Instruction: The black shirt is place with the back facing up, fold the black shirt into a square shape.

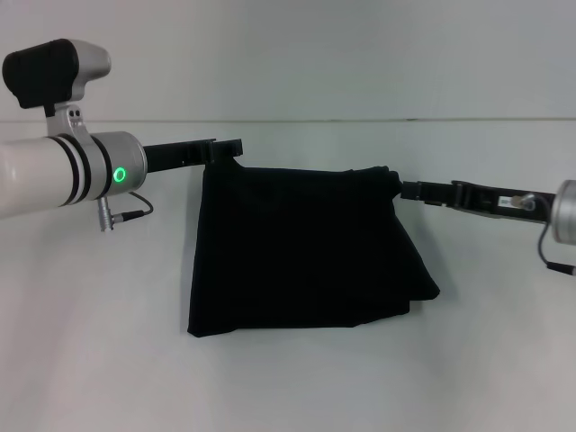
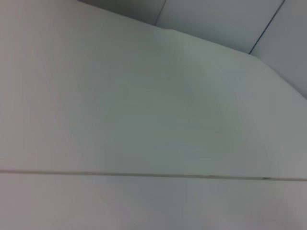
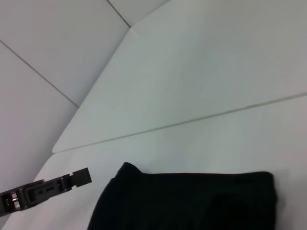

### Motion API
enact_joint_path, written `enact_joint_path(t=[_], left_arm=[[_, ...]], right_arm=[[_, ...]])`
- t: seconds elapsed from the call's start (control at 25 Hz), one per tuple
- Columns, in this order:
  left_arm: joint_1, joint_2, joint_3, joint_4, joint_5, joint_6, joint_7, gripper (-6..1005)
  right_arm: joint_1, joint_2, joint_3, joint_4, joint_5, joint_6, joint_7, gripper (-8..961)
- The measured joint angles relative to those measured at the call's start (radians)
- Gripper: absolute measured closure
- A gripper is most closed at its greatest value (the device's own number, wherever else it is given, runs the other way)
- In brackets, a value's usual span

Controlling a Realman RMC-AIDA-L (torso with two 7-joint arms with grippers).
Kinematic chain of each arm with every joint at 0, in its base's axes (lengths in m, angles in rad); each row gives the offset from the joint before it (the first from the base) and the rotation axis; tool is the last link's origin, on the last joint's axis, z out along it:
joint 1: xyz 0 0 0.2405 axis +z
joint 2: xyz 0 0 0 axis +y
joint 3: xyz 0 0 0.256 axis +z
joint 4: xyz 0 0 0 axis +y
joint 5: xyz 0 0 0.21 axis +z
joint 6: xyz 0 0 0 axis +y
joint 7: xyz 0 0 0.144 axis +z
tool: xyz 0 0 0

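The black shirt [image 1: 301, 247] lies folded into a rough four-sided shape on the white table [image 1: 90, 360]. It also fills the lower part of the right wrist view as the black shirt [image 3: 192, 201]. My left gripper [image 1: 227, 147] hovers at the shirt's far left corner. From the right wrist view, the left gripper [image 3: 80, 177] is a short way off the fabric, with bare table between them. My right gripper [image 1: 401, 188] reaches in from the right and meets the shirt's far right corner, where the fabric bunches a little. The left wrist view holds only bare table.
A seam [image 1: 405, 118] runs across the table behind the shirt, with a pale wall [image 1: 315, 54] beyond it. The left arm's white wrist with its green light [image 1: 120, 174] hangs over the table's left side.
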Motion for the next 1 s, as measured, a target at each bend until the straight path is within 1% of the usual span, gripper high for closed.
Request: enact_joint_path(t=[0.08,0.2,0.28,0.36,0.48,0.72,1.0], left_arm=[[0.000,0.000,0.000,-0.008,0.001,-0.001,-0.004,317],[-0.004,0.005,0.000,-0.031,0.001,-0.012,-0.018,317],[-0.015,0.014,0.000,-0.065,0.001,-0.027,-0.026,317],[-0.033,0.026,0.000,-0.114,0.002,-0.041,-0.030,317],[-0.052,0.034,0.000,-0.163,0.003,-0.079,-0.031,317],[-0.064,0.027,0.006,-0.177,0.003,-0.123,-0.031,318],[-0.082,0.022,0.017,-0.181,0.003,-0.049,-0.032,318]], right_arm=[[-0.007,-0.020,-0.005,0.005,-0.004,-0.029,0.004,487],[-0.015,-0.039,-0.009,0.007,-0.008,-0.069,0.008,419],[-0.022,-0.049,-0.009,0.004,-0.009,-0.093,0.016,374],[-0.027,-0.057,-0.007,-0.001,-0.009,-0.100,0.026,281],[-0.028,-0.061,-0.006,-0.001,-0.009,-0.101,0.028,141],[-0.026,-0.062,-0.010,0.000,-0.010,-0.102,0.029,111],[-0.025,-0.063,-0.029,0.005,-0.011,-0.105,0.028,114]])
